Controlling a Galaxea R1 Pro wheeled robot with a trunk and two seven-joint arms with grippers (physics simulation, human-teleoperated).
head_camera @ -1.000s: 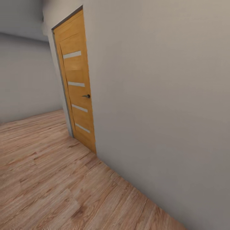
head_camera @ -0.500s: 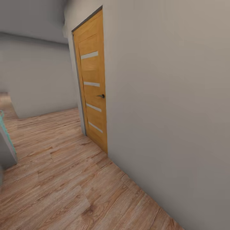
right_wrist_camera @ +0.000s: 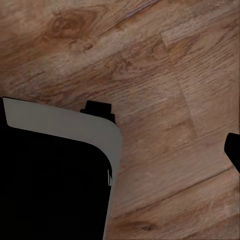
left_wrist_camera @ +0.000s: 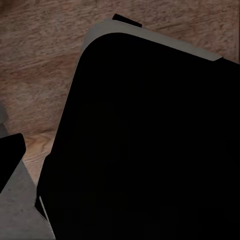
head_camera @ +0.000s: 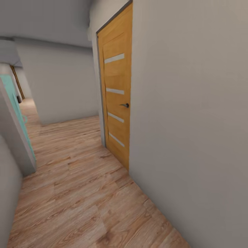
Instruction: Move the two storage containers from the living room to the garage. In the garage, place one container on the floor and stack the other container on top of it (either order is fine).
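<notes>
Since neither of the two storage containers is anywhere in sight, this moment reads as travel, and where the bins lie relative to either arm cannot be told from these pictures. What the coming move seems to turn on instead is the light-wood door with four narrow frosted strips, which stands shut in the grey wall ahead and to the robot's right. It is seen at a steep angle, so the robot is facing along the wall more than toward the door; the dark handle sits on the door's nearer edge. By its look this may be the garage door, though that is a judgement only.

Outward from it, the wood plank floor runs down a corridor toward a far grey wall, and at the left edge a teal door stands beside a near wall corner.

Both wrist views look down on the same planks, each partly covered by a dark rounded body with a pale rim that I take for the robot's own base. Whether either gripper's fingers are apart or together I cannot tell, nor which arm is nearer the handle.
</notes>
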